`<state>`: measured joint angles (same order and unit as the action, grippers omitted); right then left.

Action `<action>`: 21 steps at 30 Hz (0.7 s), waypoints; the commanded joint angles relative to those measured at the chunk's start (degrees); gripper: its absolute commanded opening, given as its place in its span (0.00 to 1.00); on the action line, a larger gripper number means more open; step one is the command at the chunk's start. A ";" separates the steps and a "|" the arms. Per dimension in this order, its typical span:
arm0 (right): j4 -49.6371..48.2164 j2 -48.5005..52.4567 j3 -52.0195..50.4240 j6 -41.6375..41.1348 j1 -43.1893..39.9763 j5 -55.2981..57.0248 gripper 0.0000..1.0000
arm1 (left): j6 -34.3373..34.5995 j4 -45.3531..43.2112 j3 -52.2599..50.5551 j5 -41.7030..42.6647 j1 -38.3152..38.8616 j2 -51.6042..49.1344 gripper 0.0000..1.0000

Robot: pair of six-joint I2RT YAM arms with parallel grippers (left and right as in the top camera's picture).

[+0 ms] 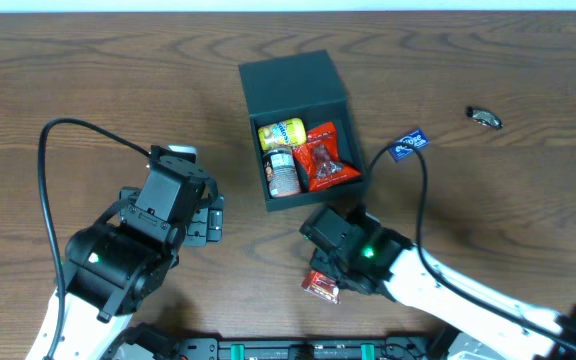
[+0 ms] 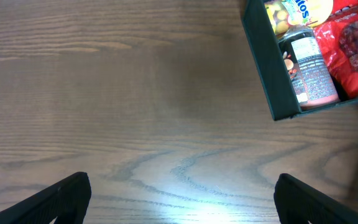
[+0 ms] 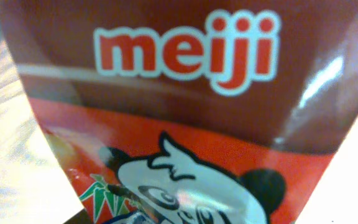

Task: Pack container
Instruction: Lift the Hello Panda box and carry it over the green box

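Observation:
The container (image 1: pixel 291 85), a dark teal-grey square box, stands open at the table's middle with its lid up at the far side. It holds a yellow snack bag (image 1: pixel 281 134), a small can (image 1: pixel 283 173) and a red bag (image 1: pixel 325 160). Its near corner shows in the left wrist view (image 2: pixel 260 62). My right gripper (image 1: pixel 330 268) is just in front of the box, shut on a red meiji panda snack pack (image 1: pixel 320 288). The pack fills the right wrist view (image 3: pixel 185 112) and hides the fingers. My left gripper (image 2: pixel 182 199) is open and empty over bare wood, left of the box.
A blue packet (image 1: pixel 407 144) lies right of the box, and a small dark wrapped item (image 1: pixel 484 118) lies farther right. The right arm's cable runs past the blue packet. The table is brown wood.

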<state>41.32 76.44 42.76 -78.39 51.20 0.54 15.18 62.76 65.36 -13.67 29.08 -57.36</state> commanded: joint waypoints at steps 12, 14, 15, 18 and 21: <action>9.14 -12.35 17.73 29.09 -2.19 1.57 0.31 | -0.44 0.00 -0.17 0.20 -0.24 0.04 0.95; 12.50 -11.50 21.97 32.30 -4.20 1.07 0.30 | -0.42 -0.02 -0.17 0.20 -0.24 0.04 0.95; 13.92 -10.86 23.91 33.86 -5.35 0.61 0.28 | -0.42 -0.02 -0.17 0.22 -0.24 0.04 0.95; 17.81 -7.74 29.73 39.39 -9.53 -1.44 0.28 | -0.42 -0.02 -0.17 0.22 -0.24 0.04 0.95; 20.72 -3.26 34.60 45.09 -14.21 -2.56 0.28 | -0.39 -0.02 -0.17 0.26 -0.24 0.04 0.95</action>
<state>60.82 69.80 74.00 -41.87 40.27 -0.56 15.18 62.76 65.36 -13.65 29.06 -57.36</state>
